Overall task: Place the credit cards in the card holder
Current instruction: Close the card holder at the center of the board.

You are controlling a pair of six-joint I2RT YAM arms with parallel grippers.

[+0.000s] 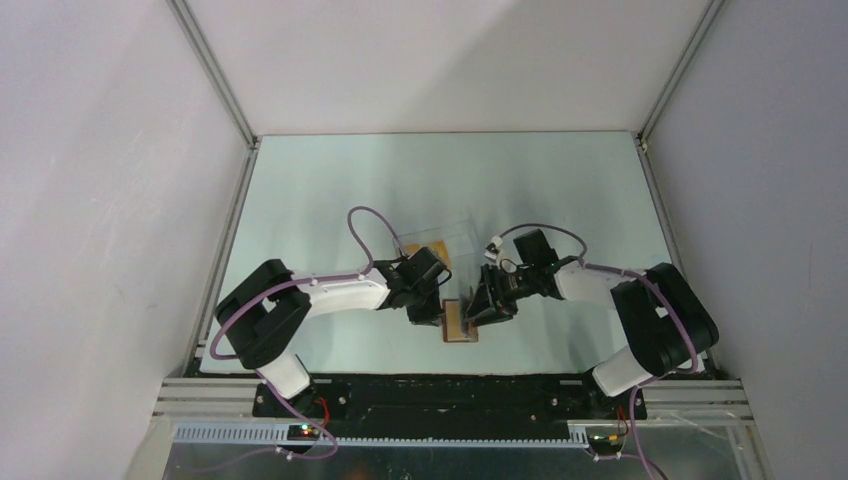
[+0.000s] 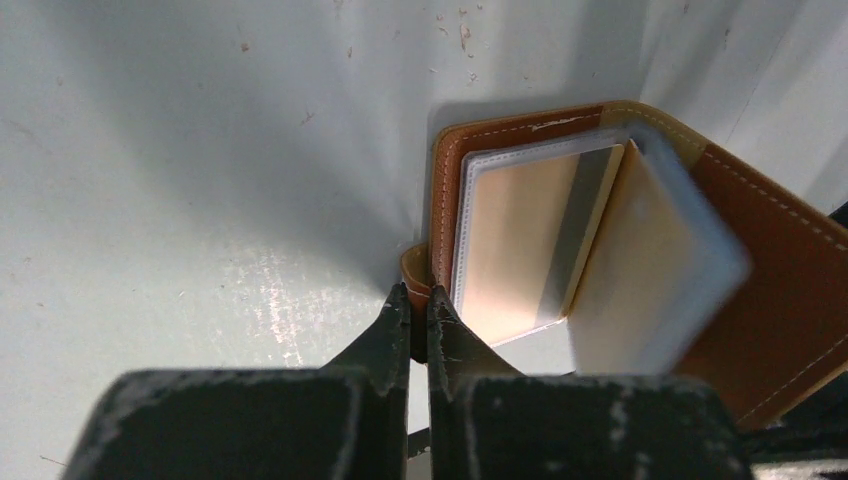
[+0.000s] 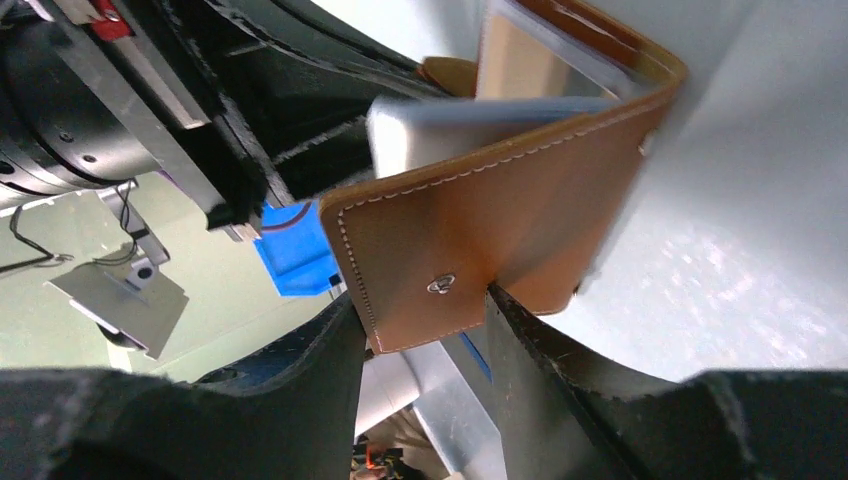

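The brown leather card holder (image 2: 770, 260) lies open on the table near the front edge (image 1: 460, 322). A gold credit card (image 2: 510, 240) with a dark stripe sits in its clear inner pocket, and a second pocket leaf (image 2: 650, 270) stands up, blurred. My left gripper (image 2: 418, 292) is shut on the holder's small snap tab (image 2: 413, 268). In the right wrist view the outer cover (image 3: 500, 210) with its metal snap stands between the fingers of my right gripper (image 3: 418, 300), the fingers still part open. In the top view the two grippers (image 1: 430, 312) (image 1: 480, 312) meet over the holder.
A clear plastic box (image 1: 450, 238) lies just behind the grippers, with something orange in it. The table's side rails (image 1: 225, 250) run along both sides. The left arm's wrist (image 3: 120, 120) fills the upper left of the right wrist view.
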